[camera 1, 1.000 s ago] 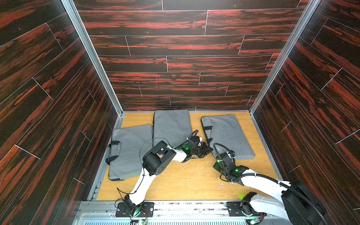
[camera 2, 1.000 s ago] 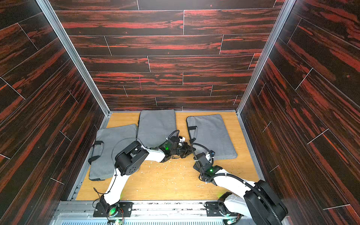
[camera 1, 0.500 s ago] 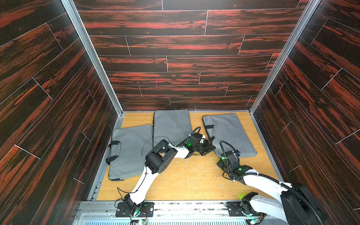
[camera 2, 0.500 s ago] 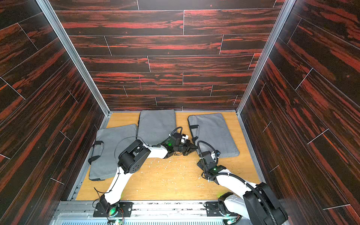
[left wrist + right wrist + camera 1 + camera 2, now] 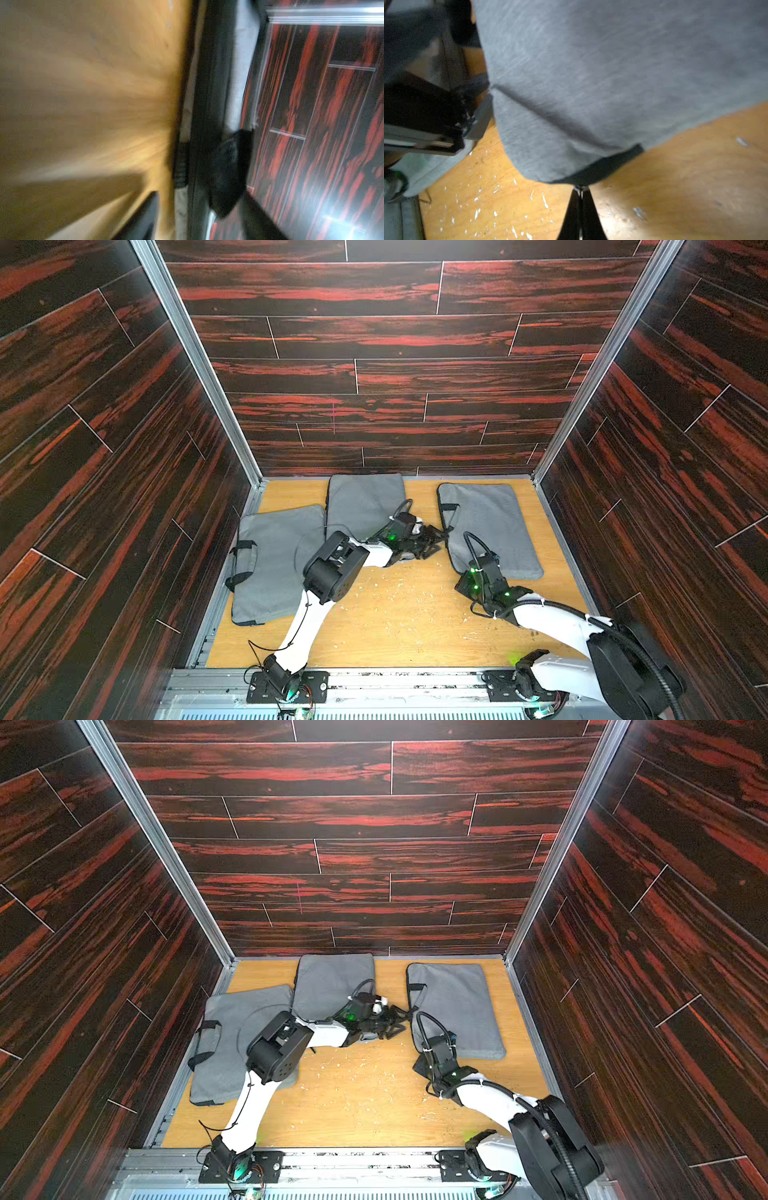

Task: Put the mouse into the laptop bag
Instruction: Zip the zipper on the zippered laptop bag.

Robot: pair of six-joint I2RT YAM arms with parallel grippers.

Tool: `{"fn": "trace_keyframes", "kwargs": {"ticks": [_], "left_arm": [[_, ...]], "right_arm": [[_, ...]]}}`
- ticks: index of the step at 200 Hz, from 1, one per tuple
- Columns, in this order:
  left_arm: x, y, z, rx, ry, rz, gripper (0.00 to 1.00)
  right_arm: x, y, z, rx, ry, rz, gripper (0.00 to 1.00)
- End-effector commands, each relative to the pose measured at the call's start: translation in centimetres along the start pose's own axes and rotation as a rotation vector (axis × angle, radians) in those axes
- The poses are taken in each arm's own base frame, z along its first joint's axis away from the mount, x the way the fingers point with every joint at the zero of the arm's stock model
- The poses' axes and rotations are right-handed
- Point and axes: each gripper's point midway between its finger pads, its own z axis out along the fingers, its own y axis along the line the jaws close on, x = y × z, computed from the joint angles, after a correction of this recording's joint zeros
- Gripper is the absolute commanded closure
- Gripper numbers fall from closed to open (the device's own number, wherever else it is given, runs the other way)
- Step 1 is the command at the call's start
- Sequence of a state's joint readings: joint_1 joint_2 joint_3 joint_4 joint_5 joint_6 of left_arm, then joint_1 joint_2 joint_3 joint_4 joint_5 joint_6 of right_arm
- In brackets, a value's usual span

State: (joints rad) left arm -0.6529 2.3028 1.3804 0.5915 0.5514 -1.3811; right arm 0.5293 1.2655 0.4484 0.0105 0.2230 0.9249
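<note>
The right-hand grey laptop bag [image 5: 494, 526] [image 5: 457, 1002] lies on the wooden floor. My right gripper [image 5: 580, 189] is shut on its near corner, and the grey cloth [image 5: 591, 83] rises from there. My left gripper [image 5: 432, 537] [image 5: 392, 1021] is open at that bag's left edge. In the left wrist view its fingers [image 5: 145, 218] stand wide apart. Ahead of them a black rounded thing [image 5: 226, 172] sits at the bag's dark edge. It may be the mouse, but the blur hides its shape. No mouse shows in the top views.
Two more grey bags lie on the floor: one in the middle at the back [image 5: 365, 502] and one at the left [image 5: 274, 560]. Pale chips [image 5: 399, 597] litter the wooden floor. Dark panelled walls close in three sides, and a metal rail [image 5: 374, 680] runs along the front.
My left gripper has opened and has shifted a little towards the back, by the right bag's edge. The right gripper stays shut on the bag's corner.
</note>
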Motion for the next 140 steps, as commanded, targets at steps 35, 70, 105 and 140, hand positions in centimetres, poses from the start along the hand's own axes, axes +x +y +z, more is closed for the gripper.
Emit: {"fn": "trace_keyframes", "kwargs": {"ticks": [35, 70, 105, 140], "left_arm": [[4.2, -3.3, -1.1, 0.041, -0.015, 0.061, 0.13], [6.6, -3.8, 1.0, 0.056, 0.039, 0.061, 0.18], [6.6, -3.0, 1.8, 0.041, 0.04, 0.046, 0.75], [5.5, -2.4, 1.6, 0.016, 0.014, 0.048, 1.0]], "right_arm": [[-0.7, 2.1, -0.4, -0.049, 0.004, -0.043, 1.0], [-0.4, 1.8, -0.4, -0.046, 0.011, -0.036, 1.0], [-0.6, 1.0, -0.6, -0.006, -0.002, -0.032, 1.0], [-0.8, -2.2, -0.8, 0.15, -0.005, 0.021, 1.0]]}}
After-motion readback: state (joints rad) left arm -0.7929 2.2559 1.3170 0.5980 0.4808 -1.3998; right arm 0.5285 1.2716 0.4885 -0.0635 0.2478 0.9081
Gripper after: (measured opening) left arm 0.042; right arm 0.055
